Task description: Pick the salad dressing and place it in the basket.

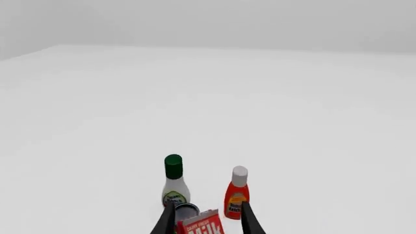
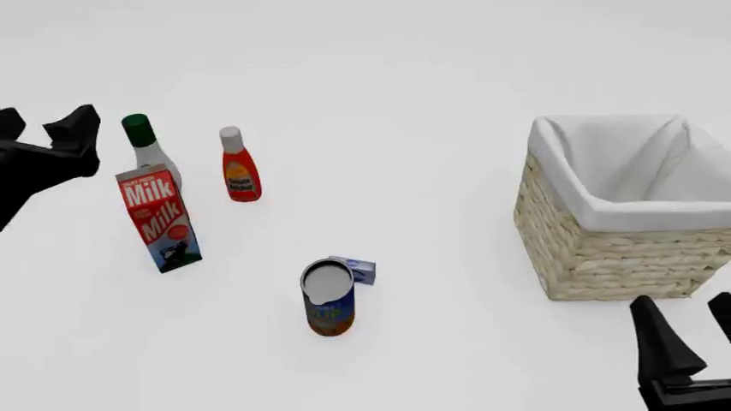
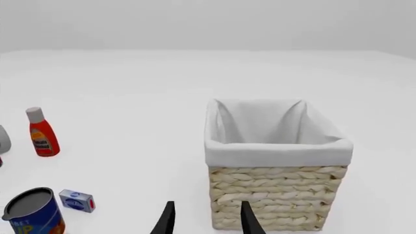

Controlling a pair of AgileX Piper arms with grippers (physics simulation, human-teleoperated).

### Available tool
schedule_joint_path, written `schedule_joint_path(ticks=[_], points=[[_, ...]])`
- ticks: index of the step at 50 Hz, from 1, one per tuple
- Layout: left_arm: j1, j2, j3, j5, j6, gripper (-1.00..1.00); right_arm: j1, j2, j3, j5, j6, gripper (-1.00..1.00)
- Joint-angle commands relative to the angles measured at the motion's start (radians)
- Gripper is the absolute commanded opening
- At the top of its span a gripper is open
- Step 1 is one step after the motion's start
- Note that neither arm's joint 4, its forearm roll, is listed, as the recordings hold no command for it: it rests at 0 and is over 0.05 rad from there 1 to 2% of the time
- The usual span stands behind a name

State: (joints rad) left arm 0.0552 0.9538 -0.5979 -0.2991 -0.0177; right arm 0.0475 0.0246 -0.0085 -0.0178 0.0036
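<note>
The salad dressing (image 2: 149, 152), a white bottle with a dark green cap, stands upright at the far left, just behind the milk carton (image 2: 160, 218). It also shows in the left wrist view (image 1: 174, 187). My left gripper (image 2: 46, 128) is open and empty, to the left of the bottle and apart from it; its fingers (image 1: 167, 220) frame the carton's top. The basket (image 2: 594, 248), woven wicker with white lining, stands at the right and has nothing in it. My right gripper (image 2: 689, 330) is open and empty near the basket's (image 3: 276, 200) front.
A red bottle with a white cap (image 2: 240, 169) stands right of the salad dressing. A can (image 2: 328, 298) with a small blue box (image 2: 359, 271) behind it stands in the middle. The red bottle (image 3: 42, 135), can (image 3: 32, 213) and box (image 3: 77, 201) show in the right wrist view.
</note>
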Motion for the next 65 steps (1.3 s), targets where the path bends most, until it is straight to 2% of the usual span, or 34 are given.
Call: schedule_joint_path(ticks=[1, 7, 8, 9, 12, 14, 23, 28, 29, 41, 48, 65], points=[[0.0, 0.194, -0.281, 0.144, 0.044, 1.0, 0.007, 0.007, -0.004, 0.003, -0.003, 1.0], [0.01, 0.343, -0.472, 0.289, 0.062, 1.0, 0.008, 0.008, -0.004, 0.005, -0.007, 1.0], [0.01, 0.343, -0.473, 0.29, 0.062, 1.0, 0.008, 0.008, -0.004, 0.005, -0.007, 1.0], [0.0, 0.365, -0.5, 0.314, 0.04, 1.0, 0.008, 0.008, -0.003, 0.005, -0.007, 1.0], [0.004, 0.408, -0.567, 0.351, 0.048, 1.0, 0.014, 0.012, -0.003, 0.003, -0.012, 1.0], [-0.002, 0.445, -0.618, 0.382, 0.026, 1.0, 0.015, 0.019, 0.002, -0.007, -0.012, 1.0], [0.03, 0.584, -0.794, 0.483, 0.014, 1.0, 0.023, 0.035, 0.006, -0.021, -0.011, 1.0], [0.038, 0.63, -0.854, 0.508, 0.02, 1.0, 0.023, 0.041, 0.007, -0.024, -0.011, 1.0], [0.048, 0.654, -0.886, 0.526, -0.002, 1.0, 0.023, 0.041, 0.007, -0.024, -0.01, 1.0], [0.104, 0.767, -1.012, 0.561, 0.008, 1.0, 0.021, 0.045, 0.008, -0.019, -0.009, 1.0], [0.137, 0.841, -1.091, 0.591, -0.02, 1.0, 0.024, 0.04, 0.008, -0.014, -0.013, 1.0], [0.155, 0.938, -1.14, 0.58, -0.019, 1.0, 0.031, 0.017, 0.008, 0.011, -0.01, 1.0]])
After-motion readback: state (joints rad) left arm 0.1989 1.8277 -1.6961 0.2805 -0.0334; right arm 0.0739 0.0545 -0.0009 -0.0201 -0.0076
